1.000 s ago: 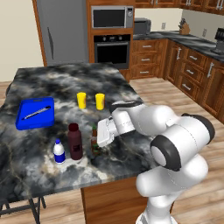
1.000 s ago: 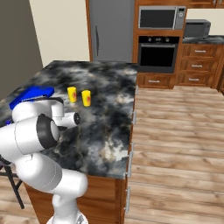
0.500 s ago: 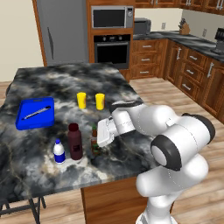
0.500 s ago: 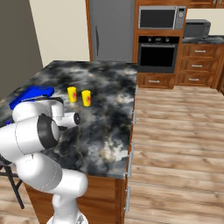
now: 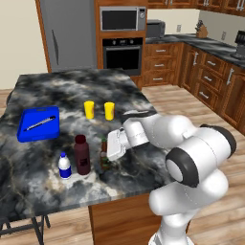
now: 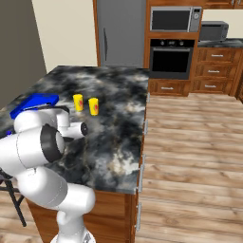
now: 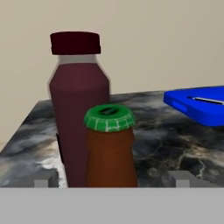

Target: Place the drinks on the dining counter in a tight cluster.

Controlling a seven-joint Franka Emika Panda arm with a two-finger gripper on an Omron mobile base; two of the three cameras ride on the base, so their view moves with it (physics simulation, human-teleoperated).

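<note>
The robot's jaws stand apart either side of the slim brown green-capped beer bottle (image 7: 110, 148), upright on the black-and-grey marbled bench (image 5: 57, 91) beside the dark maroon bottle (image 5: 82, 154) and small white blue-capped bottle (image 5: 64, 165).

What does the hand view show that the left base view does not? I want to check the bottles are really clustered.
Hand view alone: the beer bottle's green cap close up, directly in front of the maroon bottle, finger tips standing clear either side.

Left base view alone: the small white bottle beside the maroon one, two yellow cups farther back, the arm.

Both: maroon bottle, beer bottle, blue tray, marbled counter.
</note>
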